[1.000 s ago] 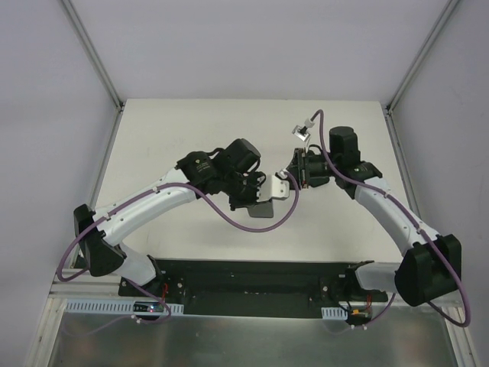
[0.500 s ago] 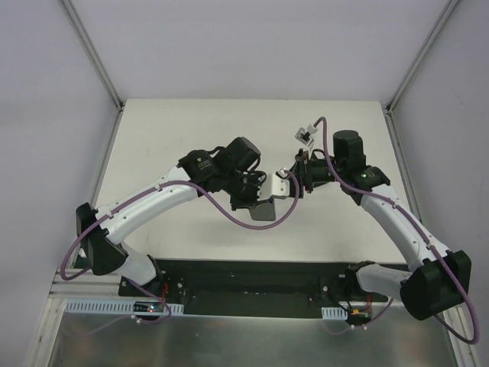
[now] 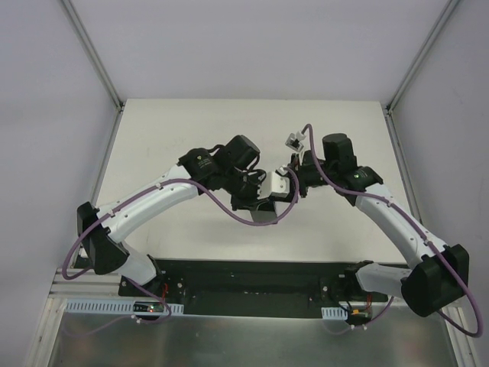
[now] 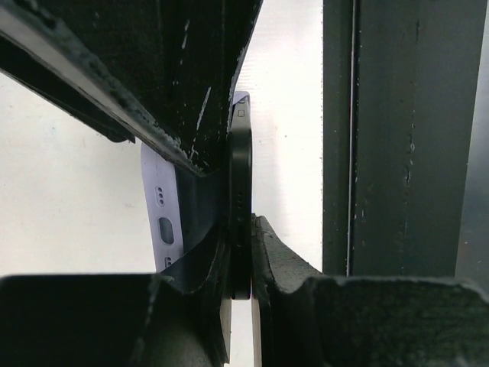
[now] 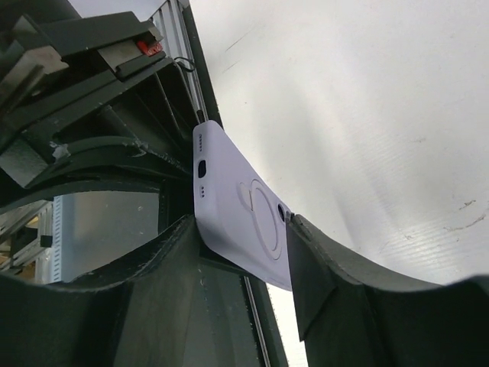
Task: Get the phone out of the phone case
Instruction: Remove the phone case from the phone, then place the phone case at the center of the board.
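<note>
Top external: left gripper (image 3: 256, 200) and right gripper (image 3: 289, 180) meet up over the middle of the tabletop (image 3: 191, 130). Left wrist: jaws clenched hard on the dark phone (image 4: 241, 176), with the lilac phone case (image 4: 162, 222) right against it. Right wrist: jaws look to be grasping the phone case.

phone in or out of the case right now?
Partly out: left wrist view shows the dark phone edge-on, clamped in the left gripper, lavender case splayed off one side. Fully free? Cannot tell.
</note>
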Robot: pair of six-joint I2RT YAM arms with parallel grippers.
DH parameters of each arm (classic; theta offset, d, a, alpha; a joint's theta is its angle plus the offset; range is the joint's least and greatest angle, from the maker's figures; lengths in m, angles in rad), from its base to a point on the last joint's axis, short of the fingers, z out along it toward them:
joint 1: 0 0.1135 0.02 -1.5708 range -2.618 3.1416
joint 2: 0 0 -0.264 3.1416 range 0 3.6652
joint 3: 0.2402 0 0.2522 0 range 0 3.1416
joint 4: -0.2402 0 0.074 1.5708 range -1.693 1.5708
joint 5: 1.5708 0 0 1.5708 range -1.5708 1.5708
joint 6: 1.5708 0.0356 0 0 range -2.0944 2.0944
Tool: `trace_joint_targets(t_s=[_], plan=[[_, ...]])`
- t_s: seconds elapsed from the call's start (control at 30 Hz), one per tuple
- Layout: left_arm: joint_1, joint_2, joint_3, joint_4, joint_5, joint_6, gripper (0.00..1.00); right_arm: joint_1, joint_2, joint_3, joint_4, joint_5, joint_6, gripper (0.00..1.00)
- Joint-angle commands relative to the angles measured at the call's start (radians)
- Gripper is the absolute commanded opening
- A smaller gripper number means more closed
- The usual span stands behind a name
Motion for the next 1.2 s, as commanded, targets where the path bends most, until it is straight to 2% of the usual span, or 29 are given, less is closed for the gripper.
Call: trace_joint_targets(t_s=[0.0,0.17,0.27,0.33,0.47,0.5,0.73,1.0,1.17], plan=[[0.018,0.002,0.062,0.032,0.079,-0.020,0.00,0.019,0.000,0.035,-0.006,0.029,-0.060,0.54],[0.040,0.015,0.086,0.033,0.122,-0.046,0.00,0.045,0.009,0.028,0.000,0.037,-0.074,0.53],[0.055,0.026,0.099,0.030,0.140,-0.058,0.00,0.060,0.021,0.022,-0.002,0.041,-0.084,0.47],[0.064,0.029,0.102,0.032,0.148,-0.065,0.00,0.067,0.029,0.012,0.004,0.037,-0.083,0.38],[0.078,0.026,0.099,0.032,0.165,-0.072,0.00,0.067,0.046,0.011,0.015,0.063,-0.069,0.03],[0.081,0.022,0.094,0.033,0.166,-0.074,0.00,0.059,0.049,0.011,0.024,0.081,-0.054,0.00],[0.152,-0.050,0.030,0.049,0.195,-0.078,0.00,-0.028,0.079,0.005,0.106,0.133,0.072,0.00],[0.230,-0.170,-0.055,0.047,0.226,-0.078,0.00,-0.061,0.128,0.061,0.072,0.209,0.077,0.00],[0.288,-0.224,-0.081,0.019,0.231,-0.072,0.00,-0.071,0.222,0.141,0.027,0.229,0.055,0.00]])
